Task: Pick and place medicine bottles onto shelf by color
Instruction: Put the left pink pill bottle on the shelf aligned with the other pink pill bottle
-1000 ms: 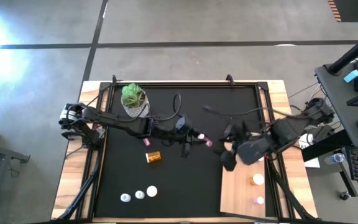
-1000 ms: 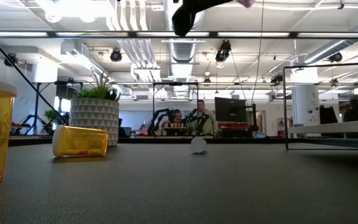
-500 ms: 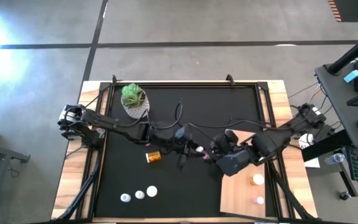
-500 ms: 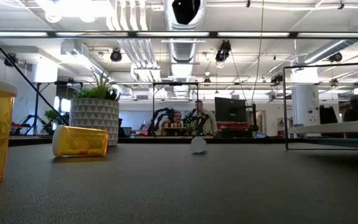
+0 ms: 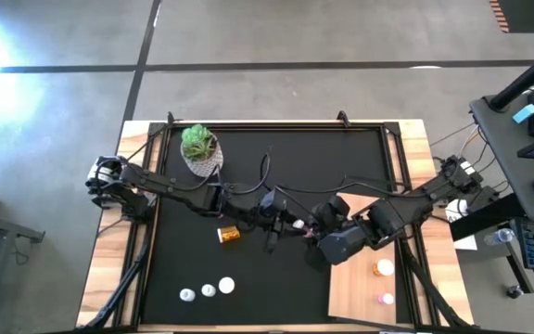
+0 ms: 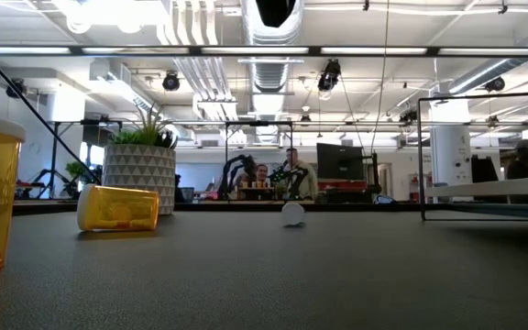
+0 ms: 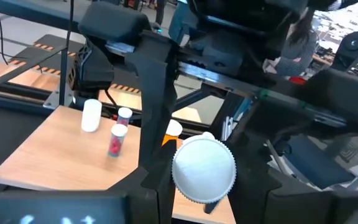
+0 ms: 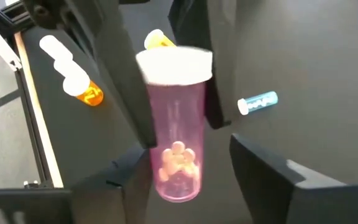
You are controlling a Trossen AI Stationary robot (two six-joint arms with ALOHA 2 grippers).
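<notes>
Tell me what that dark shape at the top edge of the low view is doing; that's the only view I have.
Observer: It is part of an arm above the black mat. The left gripper is shut on a translucent pink pill bottle with a white cap, holding it in the air by its cap end.
Operator: Where is the right gripper?
Observer: The right gripper is at the bottle's other end, its fingers open on either side and not clamped on it.
Operator: Anything on the shelf?
Observer: The pale wooden board holds an amber bottle and a small pink bottle.
</notes>
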